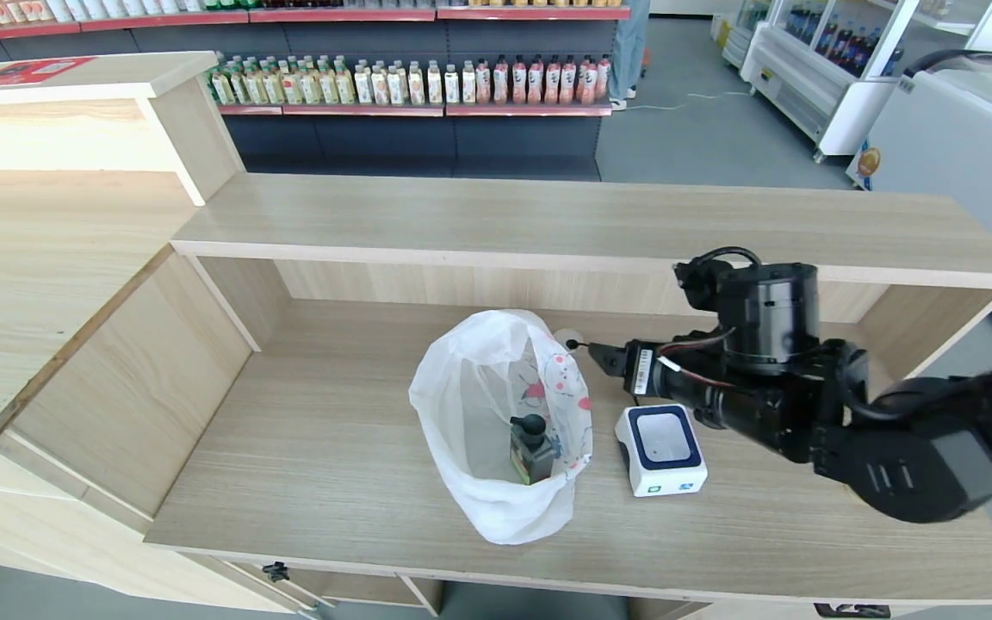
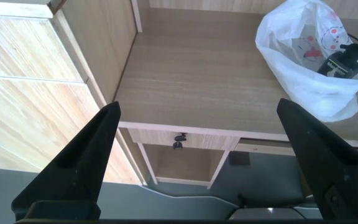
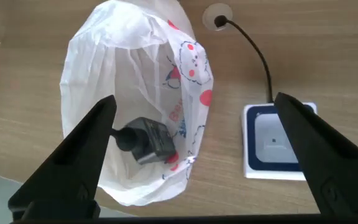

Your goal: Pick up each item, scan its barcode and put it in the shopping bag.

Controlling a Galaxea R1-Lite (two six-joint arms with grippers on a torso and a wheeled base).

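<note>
Spanning the wooden recess: tabletop [image 1: 332, 448], pale wood-grain laminate, matte. Standing open on it: shopping bag [image 1: 479, 387], thin crinkled white plastic with red-and-pink print, its mouth gaping. Hovering over bag and scanner [image 1: 661, 449]: right gripper [image 3: 194, 98], black wedge-shaped fingers spread wide, grasping nothing. Hanging off the tabletop's near edge: left gripper [image 2: 199, 104], fingers likewise released and empty. Sitting just beside the bag: the scanner, a rounded white box with a navy-framed glossy window facing up. Resting inside the bag at its bottom: bottle [image 1: 531, 448], dark and squarish, with a rounded black cap.
</note>
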